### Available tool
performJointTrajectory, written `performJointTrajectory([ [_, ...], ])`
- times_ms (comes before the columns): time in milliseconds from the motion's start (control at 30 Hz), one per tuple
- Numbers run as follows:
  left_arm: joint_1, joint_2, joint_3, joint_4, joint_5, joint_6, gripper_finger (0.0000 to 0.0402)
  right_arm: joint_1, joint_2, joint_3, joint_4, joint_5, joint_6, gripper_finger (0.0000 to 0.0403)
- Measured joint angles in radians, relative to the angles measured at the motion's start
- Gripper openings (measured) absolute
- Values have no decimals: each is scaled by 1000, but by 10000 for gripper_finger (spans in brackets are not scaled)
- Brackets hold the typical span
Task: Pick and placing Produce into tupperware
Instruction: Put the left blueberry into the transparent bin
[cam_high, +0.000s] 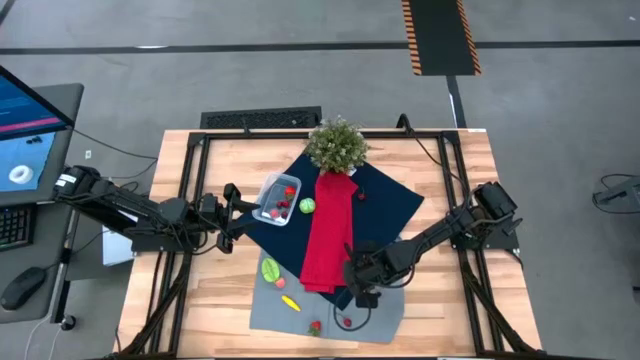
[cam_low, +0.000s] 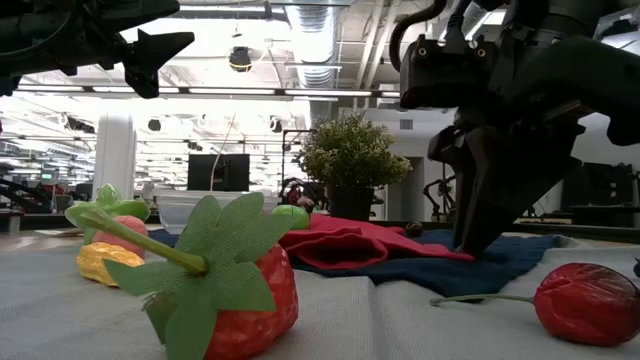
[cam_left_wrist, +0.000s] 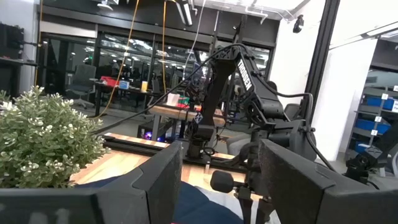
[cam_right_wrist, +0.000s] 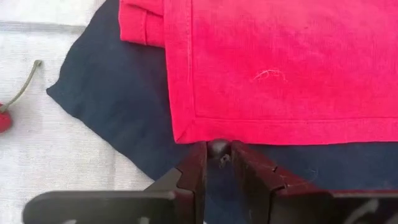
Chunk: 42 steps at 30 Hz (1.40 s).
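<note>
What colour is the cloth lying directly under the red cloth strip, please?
Dark navy blue cloth beneath the red cloth strip; clearest in the right wrist view.

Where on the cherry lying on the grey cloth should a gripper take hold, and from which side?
Probably the round red body of the cherry, from straight above, with the fingers closing crosswise to the stem. The stem is thin and lies low along the grey cloth, so it would be hard to pinch. The right gripper, nearby, pinches a small dark piece.

The worktop (cam_high: 440, 160) is pale planked wood with a matt finish. Red cloth (cam_right_wrist: 280, 62) looks soft and finely woven; the tupperware (cam_high: 270, 187) is clear, glossy plastic. The strawberry (cam_low: 245, 290) has fabric mesh leaves.
</note>
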<state>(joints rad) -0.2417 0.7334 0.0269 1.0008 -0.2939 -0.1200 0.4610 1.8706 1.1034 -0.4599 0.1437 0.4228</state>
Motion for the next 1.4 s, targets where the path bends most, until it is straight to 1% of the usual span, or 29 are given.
performJointTrajectory([
  [167,0,0,0,0,0,0,203,-19,-5,-38,41,-38,21,88],
  [367,0,0,0,0,0,0,203,-16,-6,-39,42,-35,17,67],
  [767,0,0,0,0,0,0,203,-11,-4,-21,17,-39,-13,12],
  [833,0,0,0,0,0,0,203,-10,-3,-17,16,-41,-22,10],
  [900,0,0,0,0,0,0,203,-10,-3,-16,16,-43,-22,17],
  [1067,0,0,0,0,0,0,203,-10,-1,-17,23,-50,-14,77],
  [1167,0,0,0,0,0,0,203,-11,5,-21,23,-63,-12,104],
  [1267,0,0,0,0,0,0,203,-10,4,-21,26,-67,-9,116],
  [1400,0,0,0,1,0,0,203,-10,5,-20,28,-67,-5,110],
])
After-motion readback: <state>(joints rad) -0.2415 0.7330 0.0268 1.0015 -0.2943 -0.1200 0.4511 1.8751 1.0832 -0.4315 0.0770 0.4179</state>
